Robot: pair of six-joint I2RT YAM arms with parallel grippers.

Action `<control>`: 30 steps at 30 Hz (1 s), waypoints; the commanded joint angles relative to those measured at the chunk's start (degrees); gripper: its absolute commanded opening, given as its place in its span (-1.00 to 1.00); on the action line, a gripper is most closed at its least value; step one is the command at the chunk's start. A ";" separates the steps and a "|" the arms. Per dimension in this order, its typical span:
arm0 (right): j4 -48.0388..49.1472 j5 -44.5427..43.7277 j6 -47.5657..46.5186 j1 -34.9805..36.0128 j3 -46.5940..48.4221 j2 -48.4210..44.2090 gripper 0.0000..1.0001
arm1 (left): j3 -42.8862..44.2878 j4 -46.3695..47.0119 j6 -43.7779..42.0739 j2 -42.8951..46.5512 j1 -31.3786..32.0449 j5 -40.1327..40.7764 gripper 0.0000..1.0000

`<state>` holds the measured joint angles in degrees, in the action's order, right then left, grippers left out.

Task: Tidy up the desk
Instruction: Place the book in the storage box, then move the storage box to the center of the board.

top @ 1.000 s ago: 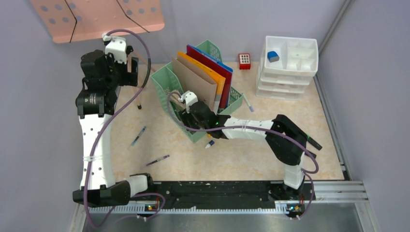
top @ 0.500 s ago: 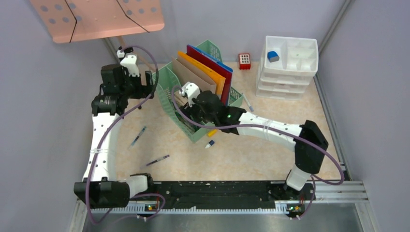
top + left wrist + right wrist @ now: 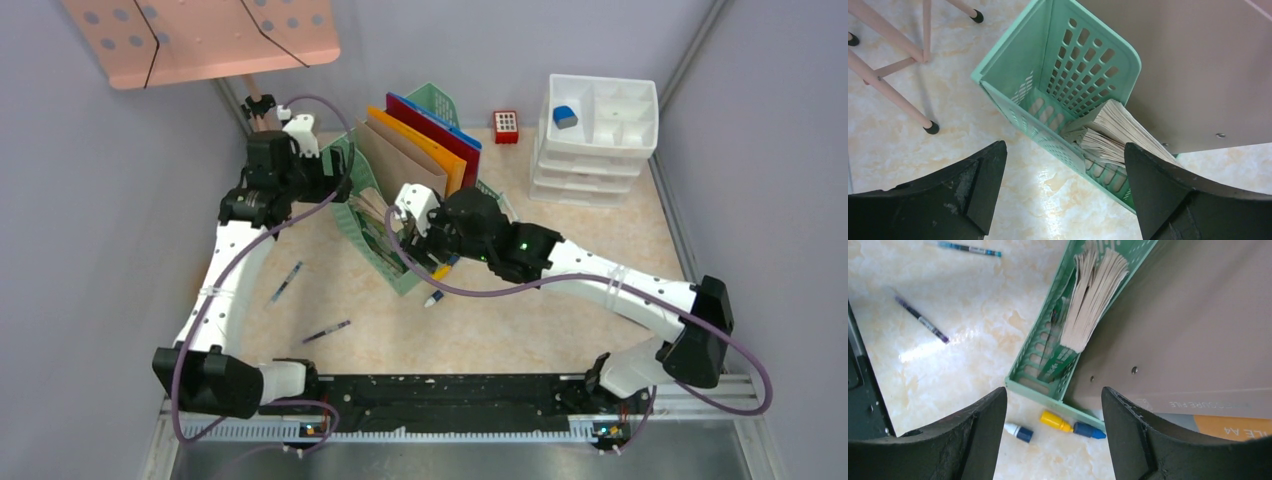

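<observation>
The beige marble desk (image 3: 500, 330) holds a green file rack (image 3: 385, 262) with brown, orange, red and blue folders (image 3: 415, 160). My left gripper (image 3: 335, 185) is open and empty, above the rack's far left end (image 3: 1083, 75), where loose papers (image 3: 1113, 130) lie. My right gripper (image 3: 420, 245) is open and empty above the rack's near end (image 3: 1048, 360). Below it lie a yellow-and-blue marker (image 3: 1068, 424) and a white-and-blue one (image 3: 1018, 431). Two pens (image 3: 285, 282) (image 3: 327, 332) lie on the desk to the left.
A white drawer unit (image 3: 598, 135) with a blue object (image 3: 566, 116) stands at the back right, a red block (image 3: 506, 126) beside it. The pink music-stand plate (image 3: 200, 35) hangs at the back left, its legs (image 3: 888, 90) on the desk. Grey walls enclose the sides.
My left gripper has moved right, up to the rack's left end. My right arm has stretched out and its gripper has shifted right and back over the rack's near end.
</observation>
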<state>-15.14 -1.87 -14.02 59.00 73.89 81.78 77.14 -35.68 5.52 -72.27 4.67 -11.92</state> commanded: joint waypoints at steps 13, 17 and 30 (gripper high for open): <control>-3.94 9.72 -2.82 -8.58 -3.45 -9.31 0.35 | -3.26 12.96 -3.33 -3.84 1.93 17.54 0.19; -3.07 9.81 -2.45 -10.64 -4.90 -10.47 0.35 | -0.61 15.72 -4.82 -7.54 1.84 20.76 0.08; 2.16 4.72 0.08 -19.76 -13.26 -13.23 0.35 | 8.37 25.47 -14.42 -18.20 0.45 33.99 0.37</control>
<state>-17.50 5.04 -16.40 42.92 62.54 70.52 81.47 -18.76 -4.69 -89.60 6.44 16.05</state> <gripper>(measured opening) 0.676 0.623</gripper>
